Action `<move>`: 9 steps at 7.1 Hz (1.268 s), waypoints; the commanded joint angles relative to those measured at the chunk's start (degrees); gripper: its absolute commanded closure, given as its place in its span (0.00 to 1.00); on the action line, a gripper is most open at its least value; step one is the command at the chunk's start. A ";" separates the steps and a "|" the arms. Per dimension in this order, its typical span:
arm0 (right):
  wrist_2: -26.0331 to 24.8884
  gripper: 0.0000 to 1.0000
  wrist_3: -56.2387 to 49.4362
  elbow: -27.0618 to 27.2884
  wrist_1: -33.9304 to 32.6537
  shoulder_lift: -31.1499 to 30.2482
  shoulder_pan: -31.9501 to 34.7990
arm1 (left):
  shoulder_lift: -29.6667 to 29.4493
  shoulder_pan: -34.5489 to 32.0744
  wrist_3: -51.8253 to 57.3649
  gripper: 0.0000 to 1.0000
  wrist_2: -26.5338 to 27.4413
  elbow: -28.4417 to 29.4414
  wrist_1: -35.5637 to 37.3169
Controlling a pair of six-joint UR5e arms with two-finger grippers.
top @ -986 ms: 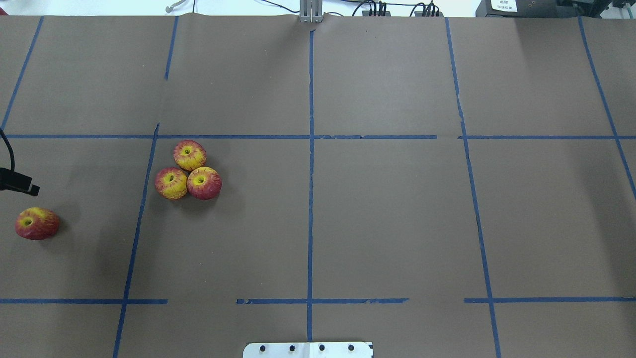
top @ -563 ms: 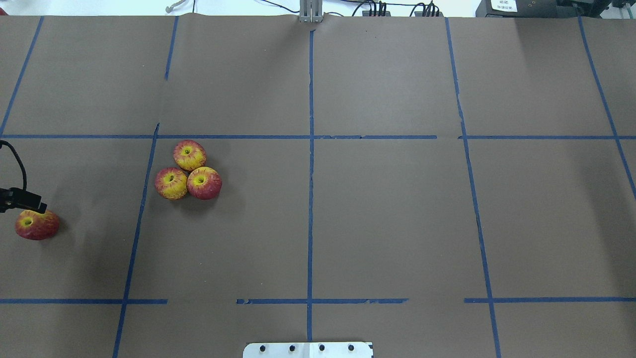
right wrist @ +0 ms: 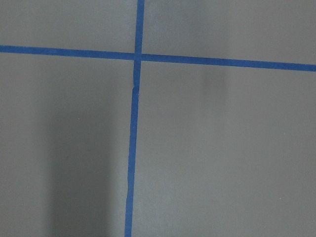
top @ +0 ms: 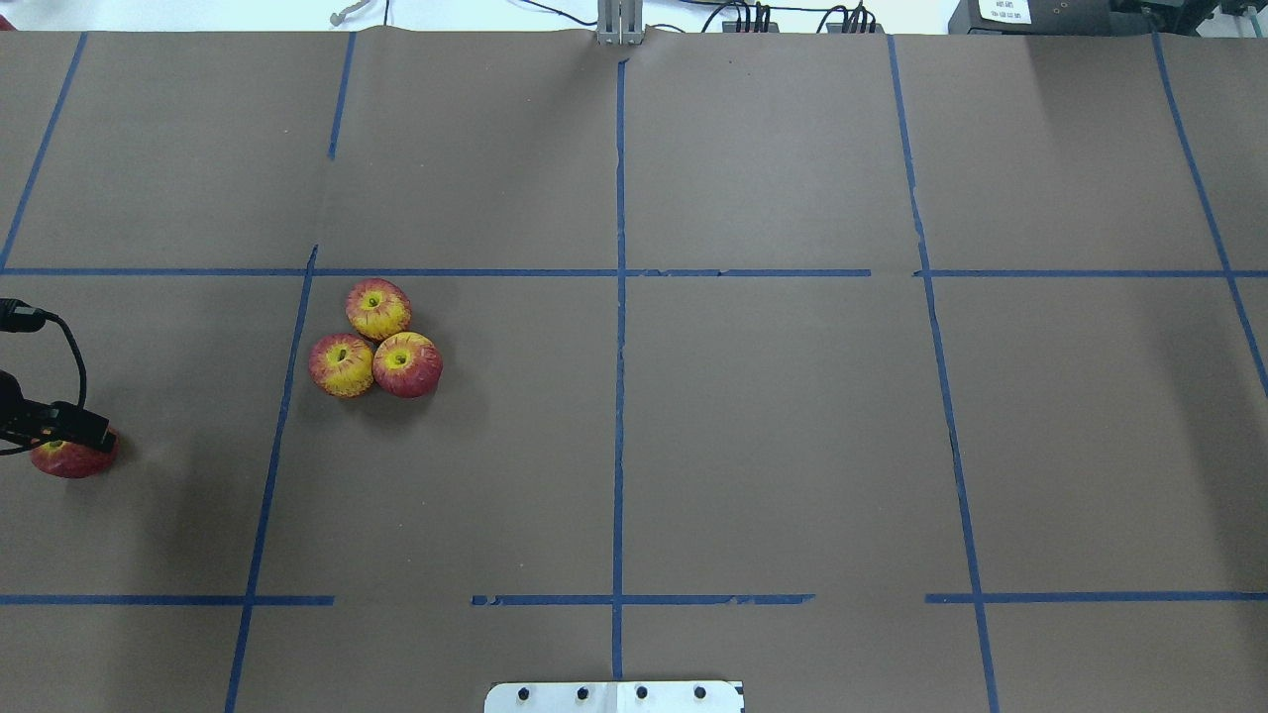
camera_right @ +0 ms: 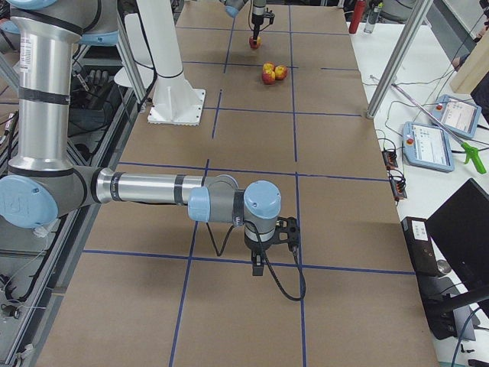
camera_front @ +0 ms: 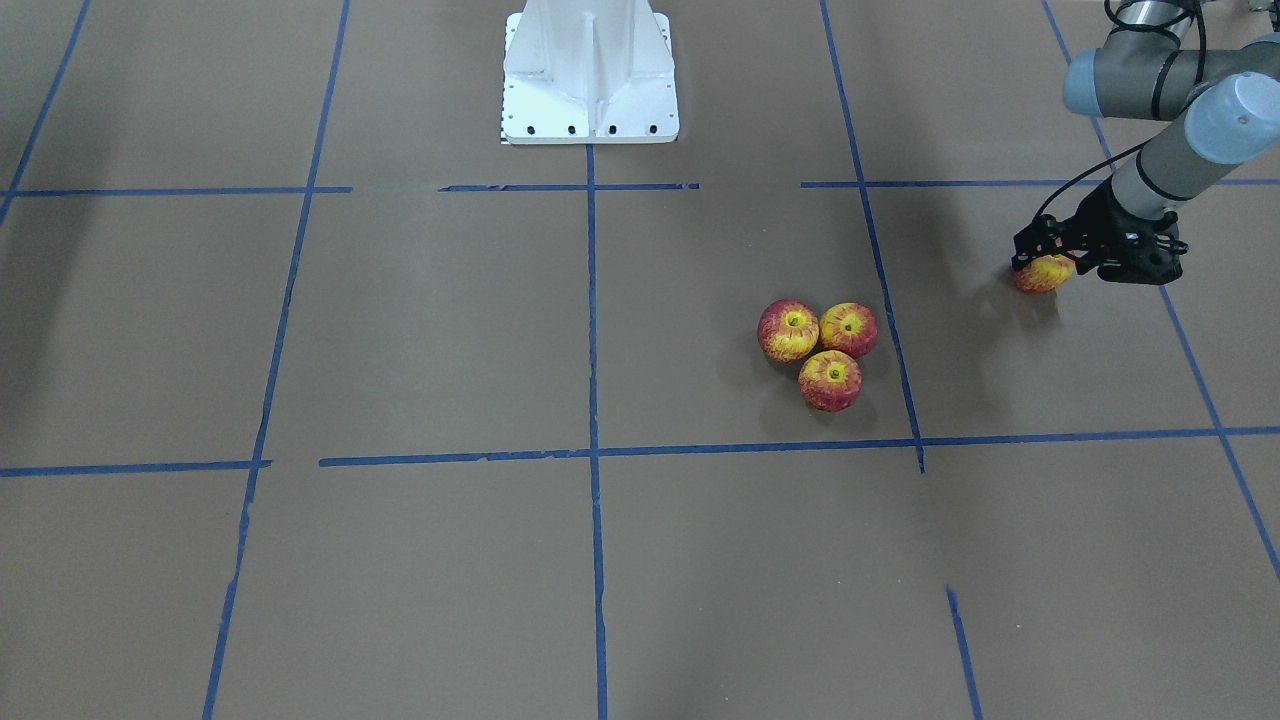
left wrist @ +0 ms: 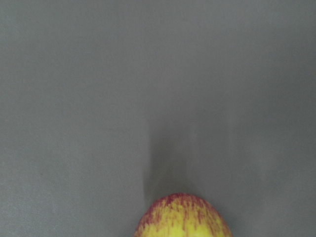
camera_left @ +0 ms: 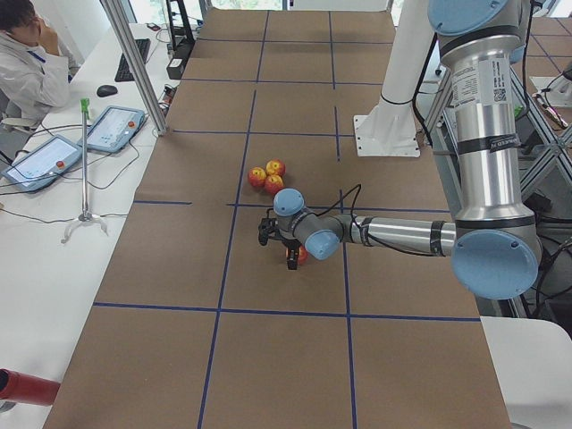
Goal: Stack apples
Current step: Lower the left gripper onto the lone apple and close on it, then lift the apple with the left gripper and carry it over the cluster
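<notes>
Three apples touch in a cluster on the brown table: (top: 376, 309), (top: 341, 364), (top: 407, 364). The cluster also shows in the front view (camera_front: 829, 380). A fourth apple (top: 74, 461) lies alone at the table's left edge and also shows in the front view (camera_front: 1043, 278). My left gripper (top: 61, 438) hangs low right over this apple (left wrist: 182, 217), with its jaws apart on either side of it. My right gripper (camera_right: 260, 264) hovers over bare table far from the apples. It shows only in the right side view, with its jaws open.
The white robot base (camera_front: 590, 70) stands at the table's near middle edge. Blue tape lines (top: 619, 396) divide the brown cover into squares. A seated operator (camera_left: 27, 54) and tablets (camera_left: 112, 128) are at a side table beyond a metal post (camera_left: 134, 63).
My left gripper has moved toward the lone apple and down over it, now covering its top. None of the apples has moved.
</notes>
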 commanded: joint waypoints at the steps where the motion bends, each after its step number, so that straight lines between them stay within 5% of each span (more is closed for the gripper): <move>1: 0.00 0.00 -0.04 0.00 0.00 0.00 0.00 | -0.41 0.92 -0.33 0.65 -0.02 0.81 -0.20; 2: 0.00 0.00 -0.04 0.00 0.00 0.00 0.00 | -0.24 0.92 -1.29 1.00 -0.02 0.03 -0.02; 4: 0.00 0.00 0.05 0.00 0.00 0.00 0.00 | -0.76 0.48 -10.04 1.00 -0.20 -10.65 4.16; 5: 0.00 0.00 -0.04 0.00 0.00 0.00 0.00 | -6.94 0.13 -10.61 1.00 -0.20 -12.18 11.94; 7: 0.00 0.00 -0.04 0.00 0.00 0.00 0.00 | -22.93 0.47 -14.10 1.00 0.06 -10.37 27.51; 9: 0.00 0.00 0.05 0.00 0.00 0.00 0.00 | -30.10 3.88 -19.91 1.00 1.20 -5.27 28.54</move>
